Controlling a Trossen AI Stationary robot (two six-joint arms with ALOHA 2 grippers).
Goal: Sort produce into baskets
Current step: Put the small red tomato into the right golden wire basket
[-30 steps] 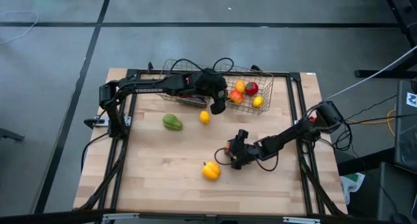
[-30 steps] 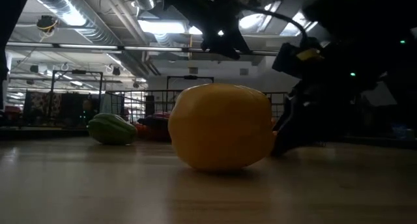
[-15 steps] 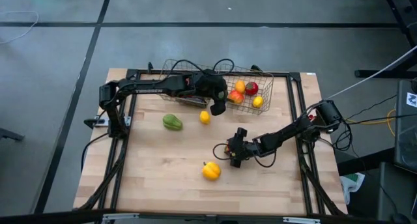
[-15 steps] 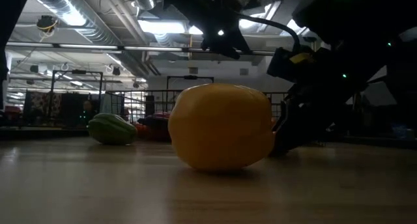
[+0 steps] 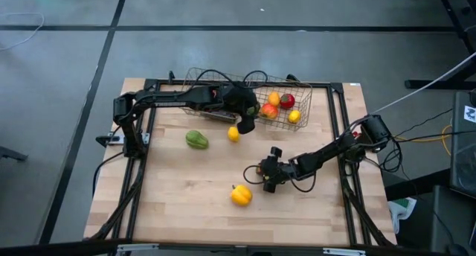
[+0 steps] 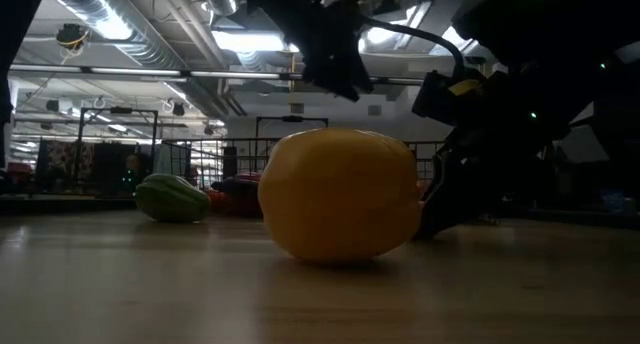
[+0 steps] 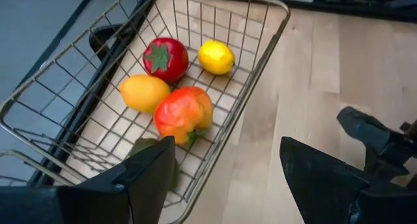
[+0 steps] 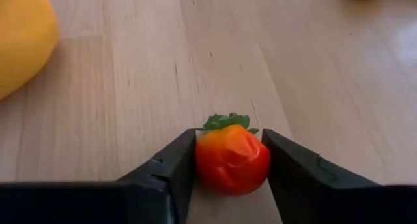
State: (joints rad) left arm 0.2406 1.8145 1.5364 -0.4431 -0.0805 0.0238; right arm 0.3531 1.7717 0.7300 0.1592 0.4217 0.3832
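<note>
Right gripper (image 8: 228, 165) clamped on small red tomato (image 8: 232, 157), mid-table, right of centre.

Table (image 5: 178, 204): bare wood open on the near and left parts; yellow pepper (image 5: 240, 194) sits just beside the right gripper on the near-left side, green pepper (image 5: 196, 139) and a lemon (image 5: 233, 133) lie farther back, well apart. Wire basket (image 7: 251, 71) sits at the far edge, holding a red tomato, a lemon, an orange and a red-orange pepper. Grasped tomato is red-orange, glossy, green leafy top, resting on the wood with a dark finger pressed on each side. Left gripper (image 7: 228, 168) hangs above the basket's near rim, jaws spread, nothing between them.
</note>
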